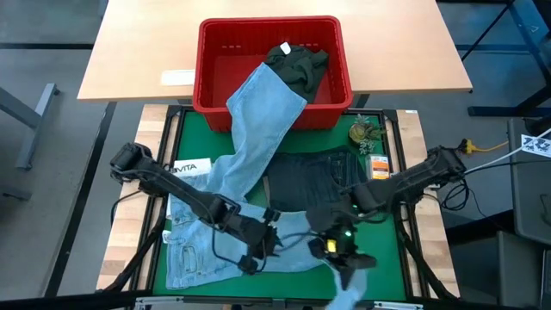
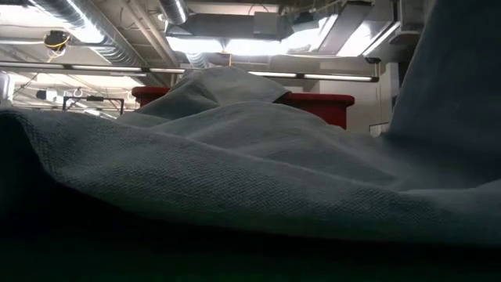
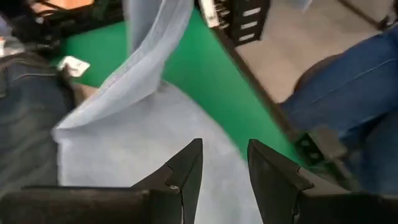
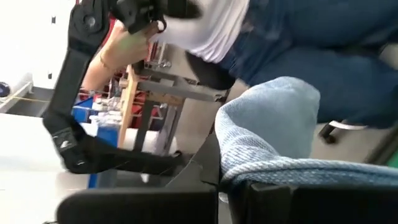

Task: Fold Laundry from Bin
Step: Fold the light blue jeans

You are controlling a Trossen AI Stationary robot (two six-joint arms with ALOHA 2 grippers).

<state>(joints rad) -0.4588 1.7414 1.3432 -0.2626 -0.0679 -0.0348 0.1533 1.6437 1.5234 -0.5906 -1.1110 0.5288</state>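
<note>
A green mat (image 1: 194, 142) covers the table. A white card (image 1: 191, 167) lies at its edge. A small plant (image 1: 362, 132) stands near an orange packet (image 1: 379, 166)

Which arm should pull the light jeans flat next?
Probably right: its claw is shut on the light jeans hem at the table's near edge. The left claw is open above the denim.

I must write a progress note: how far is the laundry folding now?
Done: the light blue jeans are mostly out of the red bin; dark jeans lie on the mat. In hand: the right gripper pinches the light jeans' edge; the left gripper is open above them. Left: the folding, and the dark green piece in the bin.
</note>
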